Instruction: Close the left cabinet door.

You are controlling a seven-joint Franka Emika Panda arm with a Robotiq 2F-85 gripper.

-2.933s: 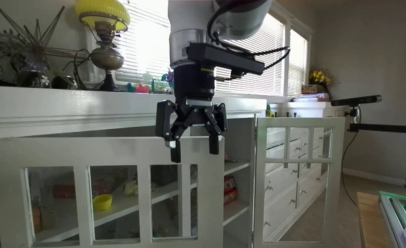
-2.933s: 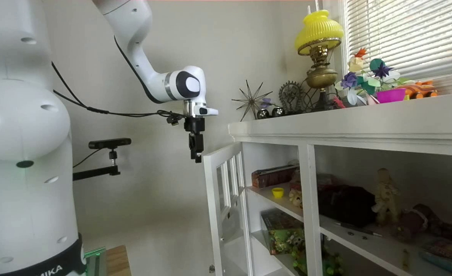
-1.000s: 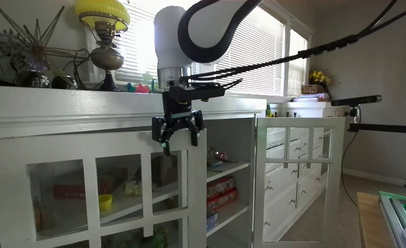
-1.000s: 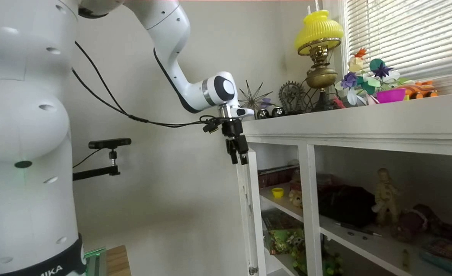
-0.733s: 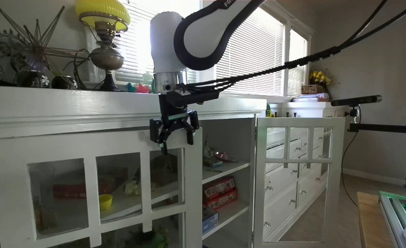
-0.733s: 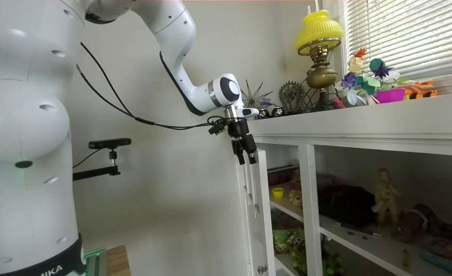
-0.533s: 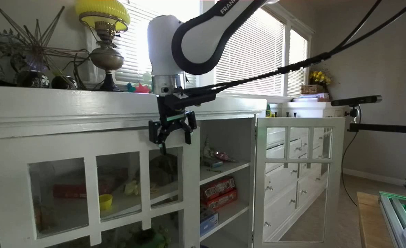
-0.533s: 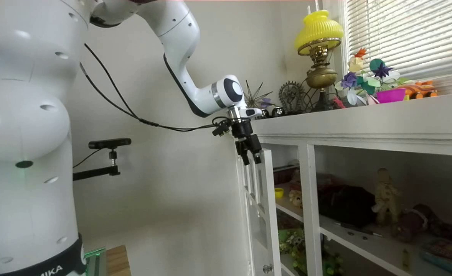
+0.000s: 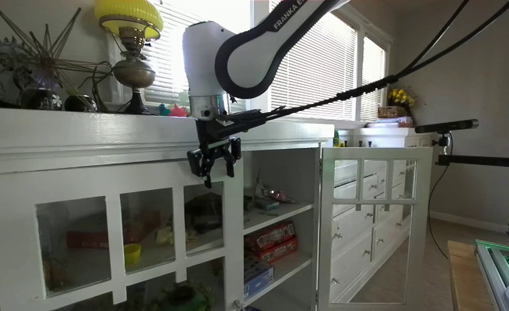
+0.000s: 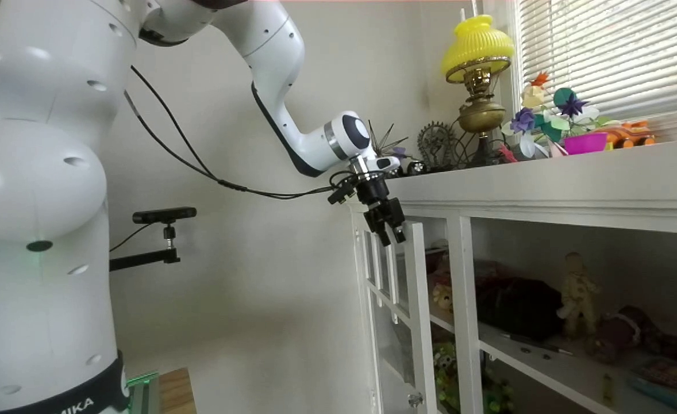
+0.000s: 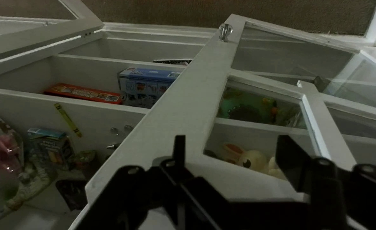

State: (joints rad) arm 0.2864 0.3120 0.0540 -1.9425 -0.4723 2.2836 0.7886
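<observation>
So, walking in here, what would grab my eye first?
Probably the yellow-shaded lamp, standing on the white cabinet beside the window. Then the big white robot arm, its black gripper open in front of the top of the left cabinet door, which stands partly open. Behind that door, a small yellow cup shows inside.

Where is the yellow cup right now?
In an exterior view, at lower left, the yellow cup shows through the upper row's middle pane of the left cabinet door, near that pane's left edge.
</observation>
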